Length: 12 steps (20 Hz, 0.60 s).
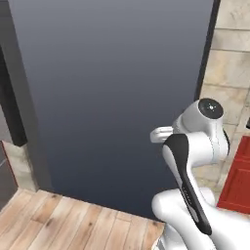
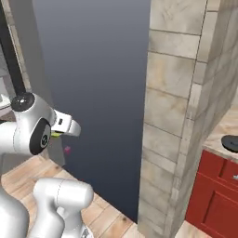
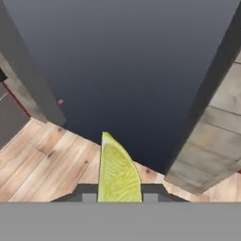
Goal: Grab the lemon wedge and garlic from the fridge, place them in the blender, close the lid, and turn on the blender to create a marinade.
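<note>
A lemon wedge (image 3: 117, 174), yellow-green with its pulp ribs facing the hand camera, stands pinched between the two dark fingertips of the robot's gripper (image 3: 116, 197), whose jaws are closed against its sides. Its pointed end rises above the fingers. In the right base view a sliver of the same yellow-green shows at the arm's wrist, beside the white hand.

Ahead of the arm rises the fridge (image 1: 112, 97), its broad dark grey face shut and plain; no brand, label or lettering can be read on it or anywhere else in the views. A tiny pinkish speck (image 2: 68, 149) shows low against the grey surface near its left edge; it is too small to tell what it is.

A stone-tiled wall (image 2: 172, 116) stands directly to the fridge's right. Beyond it, red cabinets (image 2: 214, 190) carry a pale countertop, on which lies a flat, round dark disc (image 2: 230, 142), possibly the blender's lid, cut off by the frame edge. Wooden floorboards (image 1: 58, 219) run beneath.
</note>
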{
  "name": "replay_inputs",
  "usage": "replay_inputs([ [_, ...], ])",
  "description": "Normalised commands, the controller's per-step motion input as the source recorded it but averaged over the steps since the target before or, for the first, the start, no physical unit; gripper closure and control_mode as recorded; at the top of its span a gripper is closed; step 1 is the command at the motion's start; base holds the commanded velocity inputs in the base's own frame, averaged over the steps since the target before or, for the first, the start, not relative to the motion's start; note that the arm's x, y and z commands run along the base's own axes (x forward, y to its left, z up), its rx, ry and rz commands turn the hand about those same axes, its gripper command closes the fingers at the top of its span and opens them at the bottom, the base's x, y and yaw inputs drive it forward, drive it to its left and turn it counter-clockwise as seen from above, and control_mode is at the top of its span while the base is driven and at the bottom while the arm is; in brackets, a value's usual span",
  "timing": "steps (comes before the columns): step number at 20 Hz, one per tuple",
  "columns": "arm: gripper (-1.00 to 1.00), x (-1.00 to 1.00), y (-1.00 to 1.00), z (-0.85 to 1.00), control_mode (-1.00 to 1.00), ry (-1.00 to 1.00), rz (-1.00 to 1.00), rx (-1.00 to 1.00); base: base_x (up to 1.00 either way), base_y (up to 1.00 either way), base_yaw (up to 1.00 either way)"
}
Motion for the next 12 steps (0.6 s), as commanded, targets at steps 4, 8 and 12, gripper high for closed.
replay_inputs([
  [4, 1.0, 0.0, 0.0, 0.0, 1.0, 0.0, 0.0, 0.0, -0.99, 0.06, -0.79],
  [8, 1.0, 0.0, 0.0, 0.0, 1.0, 0.0, 0.0, 0.0, -0.5, -0.56, -0.65],
  [12, 1.0, 0.0, 0.0, 0.0, 1.0, 0.0, 0.0, 0.0, -0.01, -1.0, -0.54],
])
